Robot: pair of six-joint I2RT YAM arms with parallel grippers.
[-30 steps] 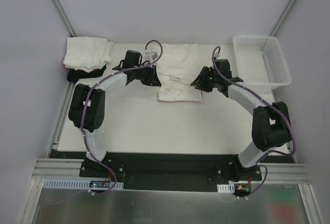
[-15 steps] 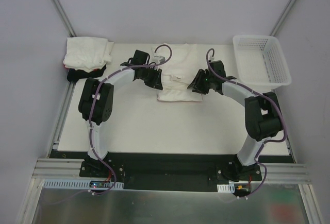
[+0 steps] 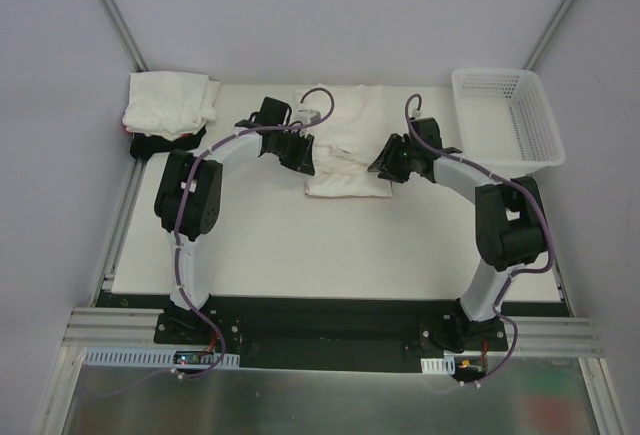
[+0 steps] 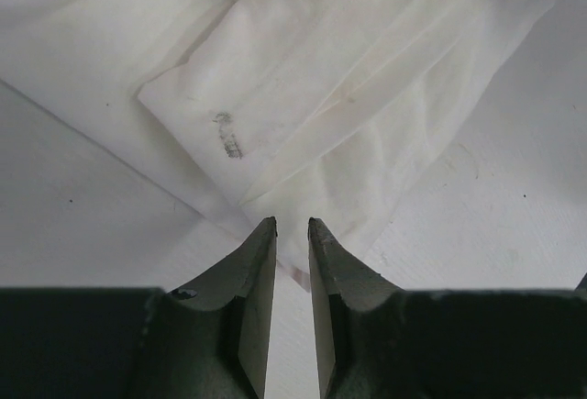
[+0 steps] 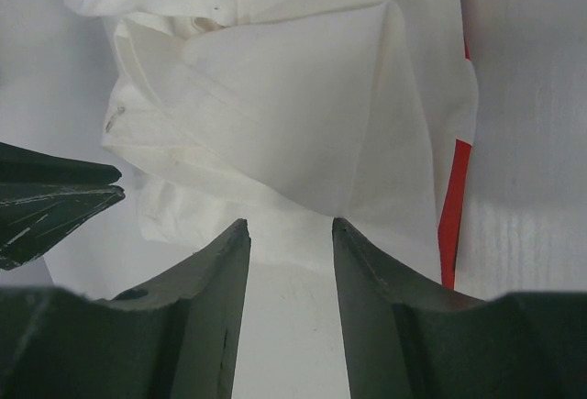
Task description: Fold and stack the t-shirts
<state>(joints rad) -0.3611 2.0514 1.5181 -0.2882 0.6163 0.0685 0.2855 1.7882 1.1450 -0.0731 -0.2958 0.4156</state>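
Note:
A white t-shirt (image 3: pixel 345 140) lies partly folded at the back middle of the table, its folds bunched. A red edge (image 5: pixel 454 206) of another t-shirt shows from under its side. My left gripper (image 3: pixel 308 163) is low at the shirt's left edge. In the left wrist view the left gripper (image 4: pixel 288 225) has a narrow gap with nothing in it, and the cloth (image 4: pixel 303 78) lies just past the tips. My right gripper (image 3: pixel 378 167) is at the right edge. In its wrist view the right gripper (image 5: pixel 289 225) stands open and empty before the shirt (image 5: pixel 293 115).
A stack of folded white t-shirts (image 3: pixel 170 103) rests on a black one (image 3: pixel 165 143) at the back left corner. A white mesh basket (image 3: pixel 505 120) stands at the back right. The left gripper's fingers (image 5: pixel 55 197) show at the left of the right wrist view.
Both arms have drawn their elbows in and shifted a little along the shirt's sides. The right jaws have spread wider. The shirt's folds have settled slightly.

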